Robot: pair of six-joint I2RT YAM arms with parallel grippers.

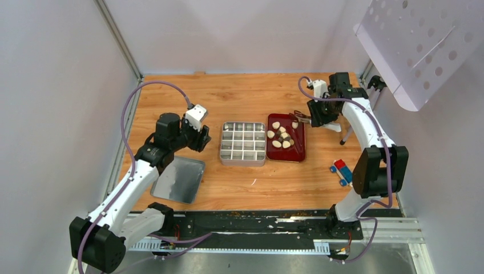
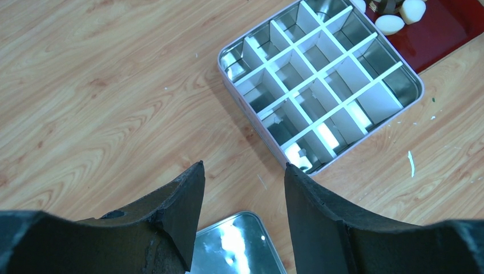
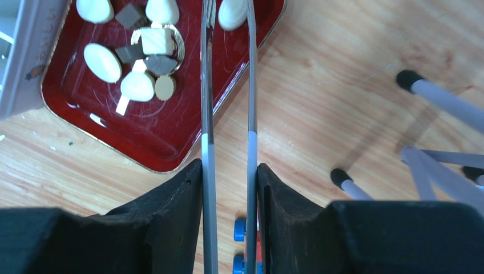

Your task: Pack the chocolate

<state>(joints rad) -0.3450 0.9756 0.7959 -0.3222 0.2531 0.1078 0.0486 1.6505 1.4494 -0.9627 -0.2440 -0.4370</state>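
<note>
Several cream-white and dark brown chocolate pieces [image 1: 281,137] lie on a red tray [image 1: 299,151], also shown in the right wrist view [image 3: 103,61]. A square tin [image 1: 242,164] with white dividers stands just left of the tray, its compartments bare [image 2: 328,89]. My right gripper [image 1: 315,117] [image 3: 228,171] is shut on long metal tongs [image 3: 206,85], which reach over the tray's far right part. One cream piece [image 3: 232,14] lies between the tong arms. My left gripper [image 1: 201,137] [image 2: 244,171] is open and empty, left of the tin.
The tin's flat lid [image 1: 180,178] [image 2: 240,245] lies near my left arm. A red-and-blue block [image 1: 341,170] sits right of the tray. White stand legs [image 3: 434,97] stand at the right. A perforated panel [image 1: 416,45] hangs at the top right.
</note>
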